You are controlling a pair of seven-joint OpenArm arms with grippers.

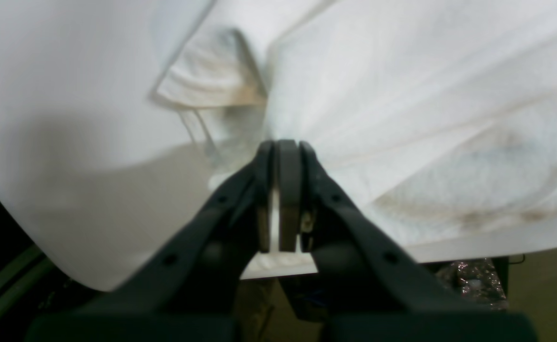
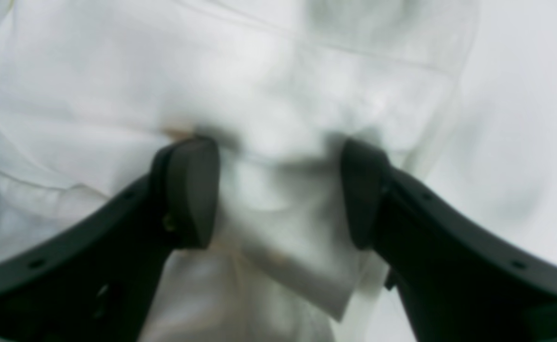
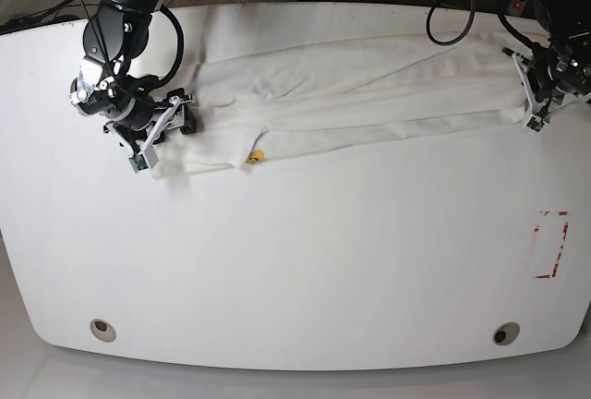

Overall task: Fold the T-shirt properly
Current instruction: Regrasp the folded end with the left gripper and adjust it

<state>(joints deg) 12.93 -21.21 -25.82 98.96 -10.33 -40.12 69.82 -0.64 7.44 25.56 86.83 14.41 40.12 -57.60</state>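
Observation:
The white T-shirt [image 3: 369, 94] lies stretched in a long band across the far part of the table [image 3: 295, 260], with a small yellow-orange patch [image 3: 256, 156] showing at its front edge. At the right end of the band, my left gripper [image 3: 532, 96] is shut on the cloth. The left wrist view shows its pads [image 1: 287, 190] pressed together on a pinch of T-shirt [image 1: 401, 95]. At the band's left end my right gripper [image 3: 171, 129] stands open. In the right wrist view, a fold of T-shirt [image 2: 259, 71] lies between the spread fingers [image 2: 193, 190] of that gripper [image 2: 278, 190].
A red-outlined rectangle [image 3: 551, 245] is marked near the table's right edge. Two round holes [image 3: 103, 329] [image 3: 504, 333] sit near the front edge. Black cables [image 3: 452, 2] hang behind the table at the back right.

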